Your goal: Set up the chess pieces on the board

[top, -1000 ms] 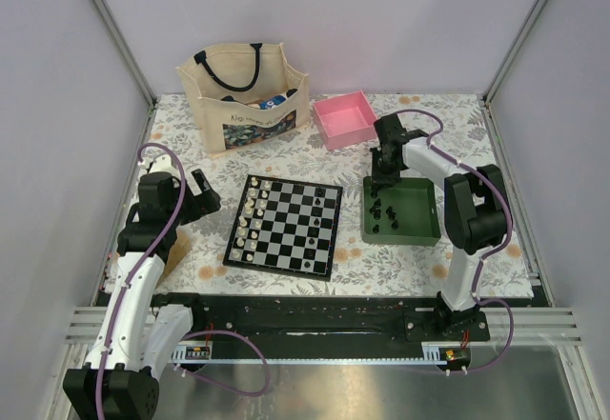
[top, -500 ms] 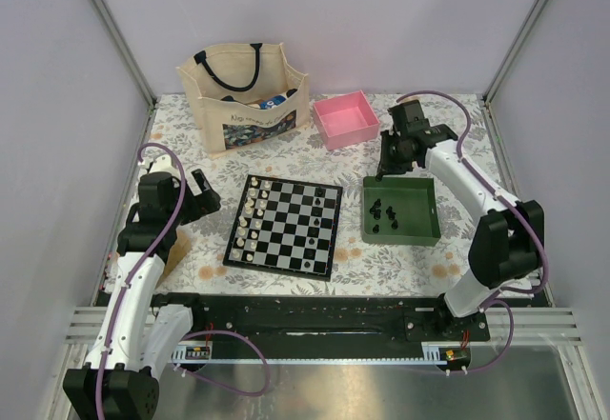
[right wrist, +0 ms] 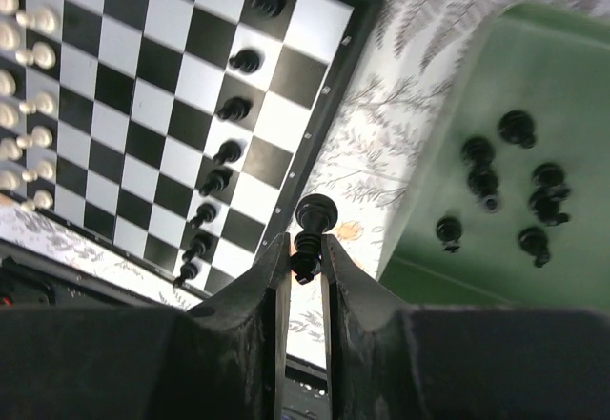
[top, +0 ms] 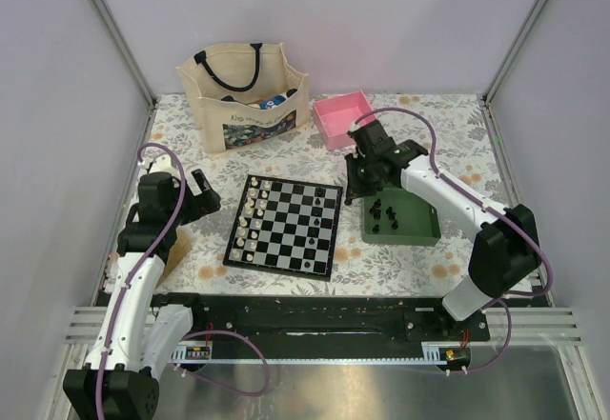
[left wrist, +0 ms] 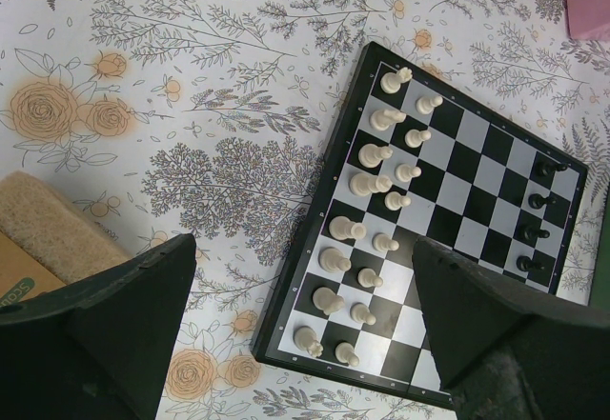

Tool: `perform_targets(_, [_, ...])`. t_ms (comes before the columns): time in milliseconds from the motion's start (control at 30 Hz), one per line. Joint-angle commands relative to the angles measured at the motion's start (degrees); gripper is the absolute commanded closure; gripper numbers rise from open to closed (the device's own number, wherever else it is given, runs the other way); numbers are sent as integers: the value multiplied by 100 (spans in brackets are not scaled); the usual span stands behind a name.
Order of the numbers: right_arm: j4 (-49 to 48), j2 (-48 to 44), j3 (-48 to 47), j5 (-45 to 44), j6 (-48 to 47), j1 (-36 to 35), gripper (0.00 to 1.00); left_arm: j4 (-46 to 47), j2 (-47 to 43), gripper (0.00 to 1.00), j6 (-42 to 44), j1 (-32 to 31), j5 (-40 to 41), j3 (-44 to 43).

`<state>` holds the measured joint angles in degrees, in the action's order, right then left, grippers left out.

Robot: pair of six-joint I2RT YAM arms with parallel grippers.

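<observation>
right fingers point(right wrist: 255, 296) pinch a black piece point(right wrist: 313, 215) between board point(right wrist: 124, 68) and green tray point(right wrist: 572, 87).

Board point(top: 284, 226) sits mid-counter toward the near edge, with white pieces point(top: 250, 216) along its left side. Green tray point(top: 421, 218) is just right of it, holding black pieces point(top: 380, 212); I see a few more on the board's right side. Right gripper point(top: 355, 190) hangs over the tray's far-left corner. Left gripper point(top: 206, 195) is left of the board, fingers apart.

Base of the held chess piece point(right wrist: 315, 212) visible beyond fingers of the right gripper point(right wrist: 303, 250), board point(right wrist: 124, 87) cropped at upper left, green tray point(right wrist: 558, 87) cut off at right.
</observation>
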<state>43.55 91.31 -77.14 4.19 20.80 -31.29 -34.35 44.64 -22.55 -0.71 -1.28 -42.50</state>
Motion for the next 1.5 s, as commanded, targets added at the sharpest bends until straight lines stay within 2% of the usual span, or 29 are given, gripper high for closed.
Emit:
perform_targets(0, [-118,-166,217,126,293,-369,83,200,-70,1,-31,-17,22,-39])
perform_targets(367, [-268,-96,542,74,557,-949,84,192,-131,1,-31,-17,40,-30])
perform_targets(1467, [-567,484,516,56,698,-1301,84,200,-184,1,-22,-17,110,-39])
